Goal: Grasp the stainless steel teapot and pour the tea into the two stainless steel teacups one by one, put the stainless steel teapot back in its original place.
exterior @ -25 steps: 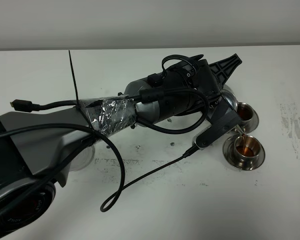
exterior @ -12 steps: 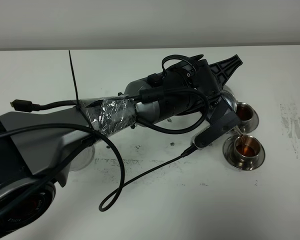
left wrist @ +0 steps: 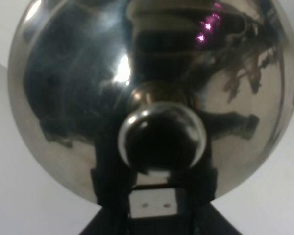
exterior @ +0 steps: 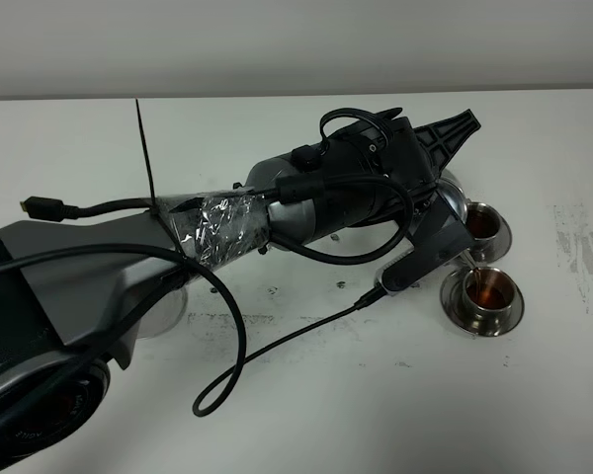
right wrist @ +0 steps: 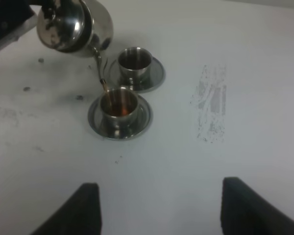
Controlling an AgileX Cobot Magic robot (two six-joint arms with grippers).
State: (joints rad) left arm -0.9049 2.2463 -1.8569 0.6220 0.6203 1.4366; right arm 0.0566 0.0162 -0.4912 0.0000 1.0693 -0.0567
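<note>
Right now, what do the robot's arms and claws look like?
The left arm is grey with a black wrist, a band of crinkled silver tape around it, a black zip tie sticking up, and loose black cables looping off it. The right claw shows only two dark fingertips. No markings are readable.

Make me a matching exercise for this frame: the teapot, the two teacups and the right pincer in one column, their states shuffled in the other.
Things:
1. stainless steel teapot
2. near teacup
3. far teacup
4. right pincer

States:
A. stands on its saucer beyond the spout, no stream reaching it
B. open and empty, hanging over bare table
C. tilted in the air, held by the left pincer
D. taking a thin stream of reddish-brown tea

Pairs: 1-C, 2-D, 3-A, 4-B
</note>
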